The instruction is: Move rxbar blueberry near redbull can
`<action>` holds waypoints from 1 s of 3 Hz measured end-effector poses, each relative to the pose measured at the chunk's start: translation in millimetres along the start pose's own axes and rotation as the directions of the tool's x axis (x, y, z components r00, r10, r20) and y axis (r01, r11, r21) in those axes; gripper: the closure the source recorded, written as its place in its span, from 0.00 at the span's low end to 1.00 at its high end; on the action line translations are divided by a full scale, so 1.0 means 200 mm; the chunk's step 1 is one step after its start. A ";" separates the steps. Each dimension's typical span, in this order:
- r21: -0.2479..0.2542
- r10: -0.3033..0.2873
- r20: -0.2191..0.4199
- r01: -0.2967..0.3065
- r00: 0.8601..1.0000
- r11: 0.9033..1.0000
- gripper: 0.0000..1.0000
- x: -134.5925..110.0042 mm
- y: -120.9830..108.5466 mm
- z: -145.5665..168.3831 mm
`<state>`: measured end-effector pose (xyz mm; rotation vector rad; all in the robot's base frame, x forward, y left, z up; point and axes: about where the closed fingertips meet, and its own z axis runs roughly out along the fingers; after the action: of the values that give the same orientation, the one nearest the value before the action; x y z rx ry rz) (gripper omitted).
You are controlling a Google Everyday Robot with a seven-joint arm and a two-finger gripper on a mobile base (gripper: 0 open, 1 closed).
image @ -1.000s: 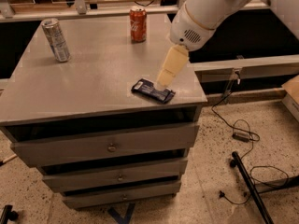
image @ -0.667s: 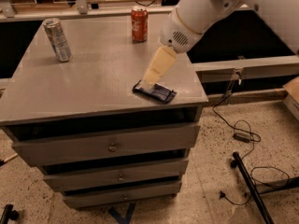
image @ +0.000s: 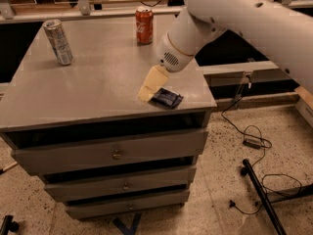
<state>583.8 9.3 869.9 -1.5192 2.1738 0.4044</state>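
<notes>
The hand (image: 145,93) is dropping lower onto one end of the bar (image: 167,98), still lying at the bench's (image: 88,87) front right, well apart from the redbull can (image: 58,42), so pickup is nearing, though its grip cannot be told.

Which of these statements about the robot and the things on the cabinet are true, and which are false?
1. The gripper is down low at one end of the rxbar blueberry. True.
2. The rxbar blueberry lies right beside the redbull can. False: the can stands at a far corner, and the bar lies well apart near the front edge.
3. The red cola can lies on its side. False: it stands upright.
4. The cabinet has drawers under its top. True.
</notes>
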 end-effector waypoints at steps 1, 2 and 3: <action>0.016 0.012 0.048 -0.012 0.999 1.000 0.00 0.05 -0.05 0.11; 0.016 0.012 0.048 -0.012 0.999 1.000 0.00 0.05 -0.05 0.11; 0.031 0.025 0.026 -0.026 0.999 0.999 0.00 0.09 -0.08 0.14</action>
<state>598.7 3.0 836.1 -1.4629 2.1719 0.3939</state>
